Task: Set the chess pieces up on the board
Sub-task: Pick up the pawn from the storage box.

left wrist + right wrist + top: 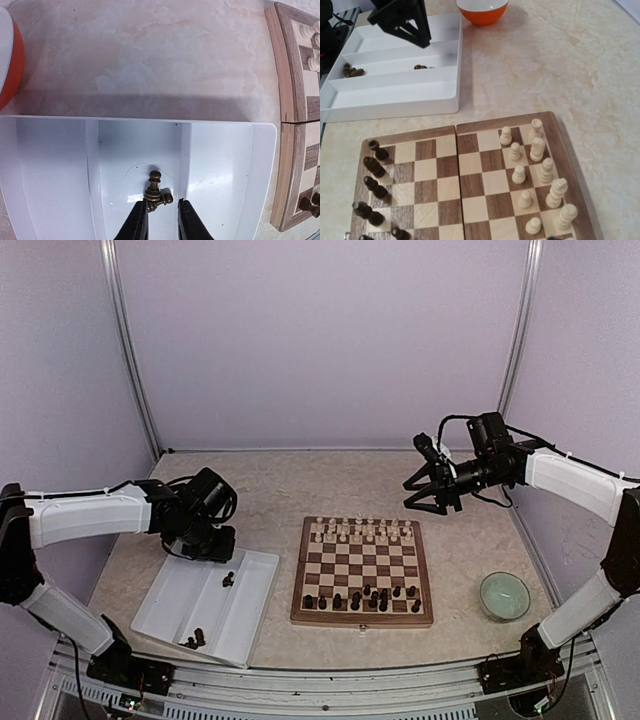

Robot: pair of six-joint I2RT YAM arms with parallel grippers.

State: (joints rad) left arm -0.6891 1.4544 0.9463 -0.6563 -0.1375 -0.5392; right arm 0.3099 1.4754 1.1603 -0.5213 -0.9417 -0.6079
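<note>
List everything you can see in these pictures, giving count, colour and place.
Chessboard: one, brown and cream, table centre.
Cream pieces: many, board's far rows.
Dark pieces: many, board's near rows; few in tray.
Tray: one, white, left of board.
Green bowl: one, right of board.
Orange bowl: one, beside tray.
Table: one, pale marbled.
Left fingers: black, at dark pieces in tray.
Right fingers: black, apart, raised beyond board.

No lettering, label, brand mark or number can be read in any of the views, whether on the board, on the white tray or on the table
</note>
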